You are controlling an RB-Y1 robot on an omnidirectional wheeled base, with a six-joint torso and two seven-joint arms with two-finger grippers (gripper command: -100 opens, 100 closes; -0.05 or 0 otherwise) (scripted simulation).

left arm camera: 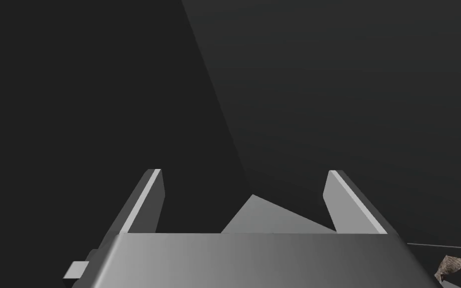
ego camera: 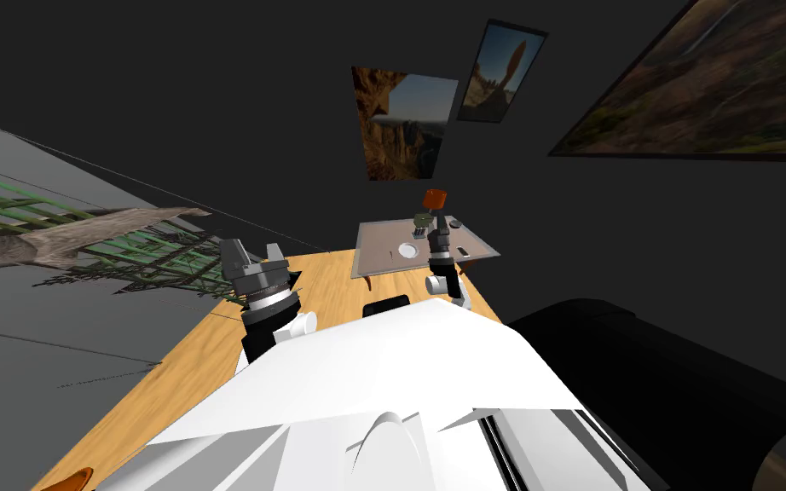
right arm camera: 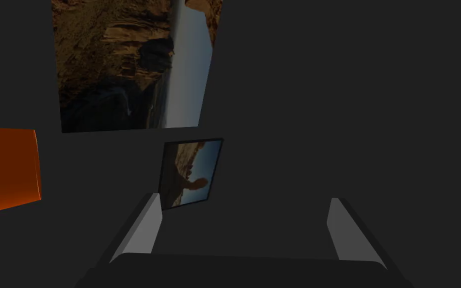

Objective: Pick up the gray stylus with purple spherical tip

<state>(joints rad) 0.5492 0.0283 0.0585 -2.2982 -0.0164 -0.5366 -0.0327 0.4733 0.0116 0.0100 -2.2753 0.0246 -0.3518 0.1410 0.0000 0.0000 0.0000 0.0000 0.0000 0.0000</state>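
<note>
- Your right arm [ego camera: 440,256] reaches out over the small square grey-brown bench [ego camera: 383,264]. Its jaws are wide and hold nothing.
- In the right wrist view the two light grey fingers [right arm camera: 142,230] stand well apart and look along at the dark wall, not down at the bench top. I judge the hand is not yet aimed at anything it could grasp.
- An orange-red lamp [ego camera: 435,198] stands at the far edge of the bench, just beyond those jaws. It also shows beside the hand in the right wrist view [right arm camera: 4,170], so the hand seems to ride about level with it, above the bench top.
- Several small things lie on the bench: a flat white round disc [ego camera: 406,250], a small greenish-dark lump [ego camera: 421,227], a small dark round piece [ego camera: 455,223] and a short dark sliver with a pale patch [ego camera: 463,251].
- They are too small to tell which is the grey stylus with a purple ball tip. By shape alone the sliver is my best guess, lying near the right arm.
- Your left arm [ego camera: 262,328] is parked near the chest over the wood-grain floor [ego camera: 212,366], likely to stay clear. Its jaws are wide and empty.
- Next, tip the right hand down toward the bench and confirm the stylus before closing
</note>
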